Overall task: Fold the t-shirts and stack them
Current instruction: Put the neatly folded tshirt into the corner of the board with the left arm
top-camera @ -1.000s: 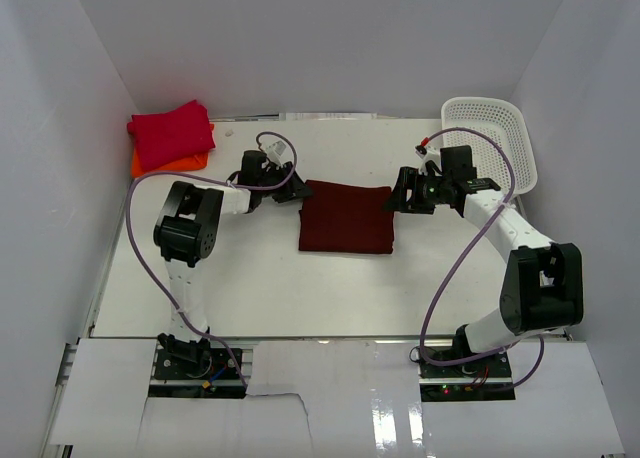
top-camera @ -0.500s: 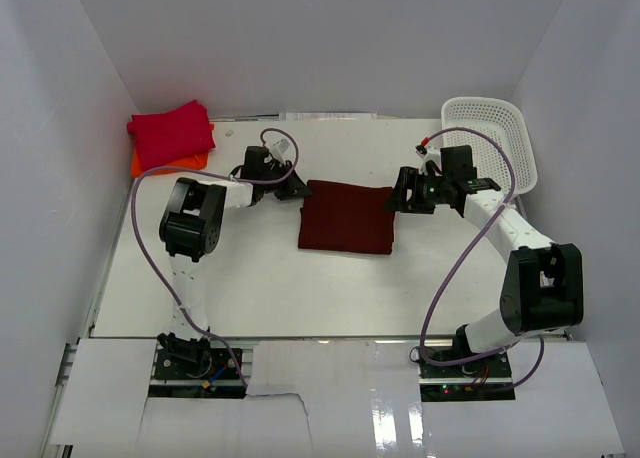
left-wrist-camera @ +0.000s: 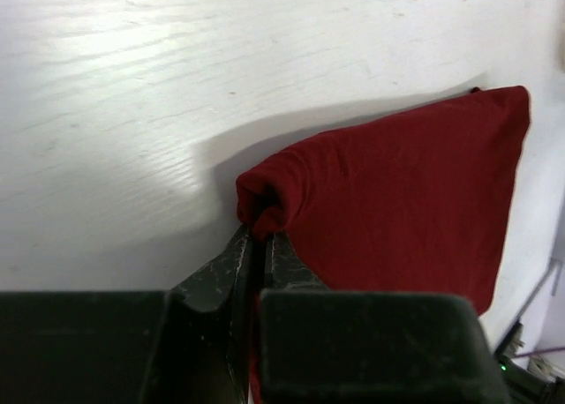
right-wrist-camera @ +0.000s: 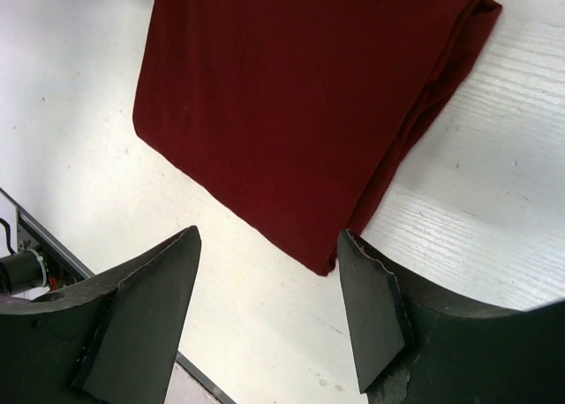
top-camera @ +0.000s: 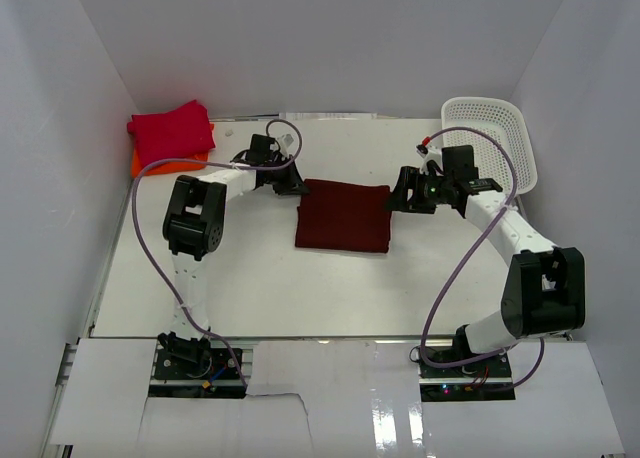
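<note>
The folded dark maroon t-shirt (top-camera: 343,216) lies flat in the middle of the table. My left gripper (top-camera: 297,188) is at its far left corner, shut on that corner, which bunches between the jaws in the left wrist view (left-wrist-camera: 258,234). My right gripper (top-camera: 398,199) is open and empty just off the shirt's right edge; the right wrist view shows the maroon t-shirt (right-wrist-camera: 300,104) ahead of its spread fingers (right-wrist-camera: 371,307). The folded crimson red t-shirt (top-camera: 171,132) lies on the folded orange t-shirt (top-camera: 175,163) at the far left corner.
A white mesh basket (top-camera: 490,143) stands at the far right, just behind the right arm. White walls enclose the table on the left, back and right. Purple cables loop from both arms.
My left gripper has moved right and farther back onto the maroon shirt's far left corner and shut on it. The shirt's left edge has shifted slightly left. The right arm has barely moved.
</note>
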Robot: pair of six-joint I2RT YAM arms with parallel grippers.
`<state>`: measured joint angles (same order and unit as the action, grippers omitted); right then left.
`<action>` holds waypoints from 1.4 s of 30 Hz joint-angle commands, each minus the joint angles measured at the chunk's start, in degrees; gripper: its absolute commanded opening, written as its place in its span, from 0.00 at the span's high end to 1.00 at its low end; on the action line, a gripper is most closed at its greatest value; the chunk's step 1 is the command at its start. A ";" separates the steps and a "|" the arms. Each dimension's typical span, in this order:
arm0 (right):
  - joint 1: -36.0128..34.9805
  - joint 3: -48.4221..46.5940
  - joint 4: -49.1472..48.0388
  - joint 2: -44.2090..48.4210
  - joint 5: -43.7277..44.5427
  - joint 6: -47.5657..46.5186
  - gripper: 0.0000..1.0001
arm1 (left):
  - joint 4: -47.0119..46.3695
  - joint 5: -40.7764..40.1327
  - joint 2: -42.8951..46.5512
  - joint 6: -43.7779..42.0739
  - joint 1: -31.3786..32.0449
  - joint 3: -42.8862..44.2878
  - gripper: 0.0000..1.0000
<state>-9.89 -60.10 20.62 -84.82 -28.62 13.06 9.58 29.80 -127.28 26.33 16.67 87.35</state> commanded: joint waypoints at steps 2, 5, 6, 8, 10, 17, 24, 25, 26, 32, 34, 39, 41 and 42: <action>-0.31 0.77 0.65 3.16 -0.29 -0.05 0.30 | 16.06 -10.46 0.99 -5.84 -2.86 6.75 1.00; -0.31 1.47 0.47 4.04 -0.38 0.39 0.30 | 18.36 -10.29 0.55 -7.16 -4.01 11.59 1.00; -0.31 1.73 0.47 4.31 -0.47 0.47 0.30 | 19.23 -10.29 0.72 -7.43 -4.71 12.40 1.00; -0.31 2.17 0.65 4.66 -0.47 0.56 0.30 | 19.86 -11.34 1.07 -7.87 -5.24 14.41 1.00; -0.31 2.44 0.65 4.84 -0.38 0.56 0.30 | 21.43 -12.92 1.51 -8.75 -5.50 15.83 1.00; -0.39 2.88 1.53 6.15 -0.73 1.70 0.30 | 24.16 -15.65 0.90 -10.77 -8.49 21.97 1.00; -1.97 4.81 2.05 9.84 1.02 3.90 0.30 | 23.82 -17.49 -2.79 -11.91 -13.15 30.32 1.00; -2.06 4.90 2.40 10.37 1.20 3.90 0.30 | 23.81 -18.02 -3.23 -12.26 -13.67 33.03 1.00; -2.06 4.99 2.67 10.63 1.29 3.90 0.30 | 23.81 -18.63 -4.28 -12.61 -14.55 34.36 1.00; -2.50 6.48 3.37 13.18 1.29 4.43 0.30 | 21.98 -19.52 -6.22 -14.54 -16.58 40.62 1.00; -2.68 7.53 2.94 13.80 1.55 4.52 0.30 | 19.61 -19.34 -5.52 -14.90 -16.58 39.05 1.00; -2.77 9.56 2.05 13.10 1.29 4.17 0.30 | 16.43 -18.64 -3.67 -14.20 -16.58 39.38 1.00; -2.77 10.08 1.79 12.75 1.11 3.73 0.30 | 17.75 -17.94 -3.85 -14.02 -16.58 43.05 1.00; -2.77 10.26 1.70 12.40 1.20 3.64 0.30 | 18.01 -18.20 -3.41 -13.93 -16.58 43.77 1.00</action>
<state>-12.40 -50.13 23.77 -72.18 -27.14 17.17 29.63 10.83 -134.76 12.49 -0.25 126.32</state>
